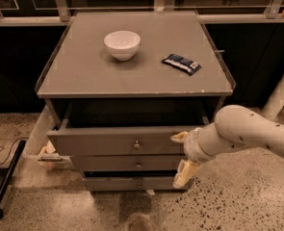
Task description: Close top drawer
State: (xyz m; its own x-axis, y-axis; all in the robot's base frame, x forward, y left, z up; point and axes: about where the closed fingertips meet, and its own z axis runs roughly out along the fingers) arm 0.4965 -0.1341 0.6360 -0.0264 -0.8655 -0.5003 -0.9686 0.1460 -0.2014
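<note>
top drawer point(112, 143) ajar, spread gripper point(182, 156) at its front

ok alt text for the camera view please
The top drawer of a grey cabinet stands partly open, the robot's open end effector at its front's right end. A white bowl and a dark packet sit on top.

**One High Frontal View Over the Cabinet**

The scene is viewed by a single camera, set above and in front of the cabinet point(83, 76) and tilted down toward it at close range. The cabinet top, the top drawer point(103, 142) front and the floor point(238, 201) are taken in. The gripper point(182, 155), fingers spread, is seen at the drawer's right end.
</note>
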